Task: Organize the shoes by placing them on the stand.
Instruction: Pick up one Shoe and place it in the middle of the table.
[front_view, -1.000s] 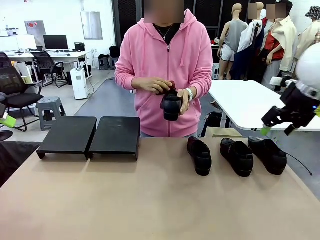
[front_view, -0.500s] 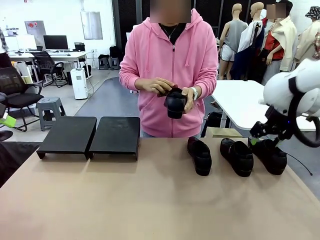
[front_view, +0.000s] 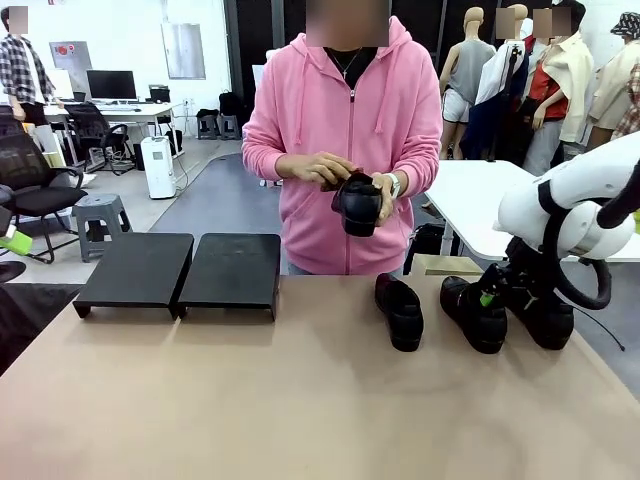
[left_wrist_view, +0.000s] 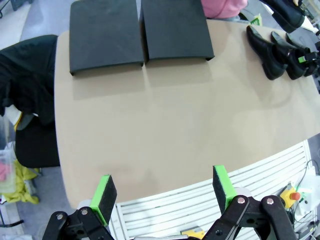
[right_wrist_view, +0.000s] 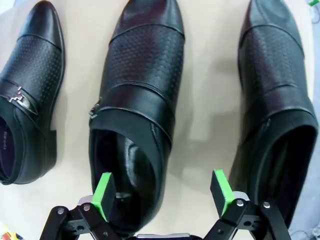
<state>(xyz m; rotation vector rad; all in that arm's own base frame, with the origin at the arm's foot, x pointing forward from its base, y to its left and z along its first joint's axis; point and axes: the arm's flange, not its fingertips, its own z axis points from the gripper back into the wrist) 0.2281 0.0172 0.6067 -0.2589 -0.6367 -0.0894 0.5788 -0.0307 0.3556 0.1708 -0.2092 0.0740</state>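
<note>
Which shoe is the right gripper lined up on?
On the table's right half, three black shoes lie in a row. It is the middle shoe, the open right gripper at its heel end, a shoe on each side.

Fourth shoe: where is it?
Front view: the shoe is in the person's hands at chest height, past the far edge of the table, above the leftmost shoe of the right-side row.

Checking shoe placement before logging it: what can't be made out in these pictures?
- Front view: far-right shoe partly hidden by the right gripper.
- Front view: held shoe partly covered by the person's hands.
- Right wrist view: middle shoe's heel cut off at the bottom edge.
</note>
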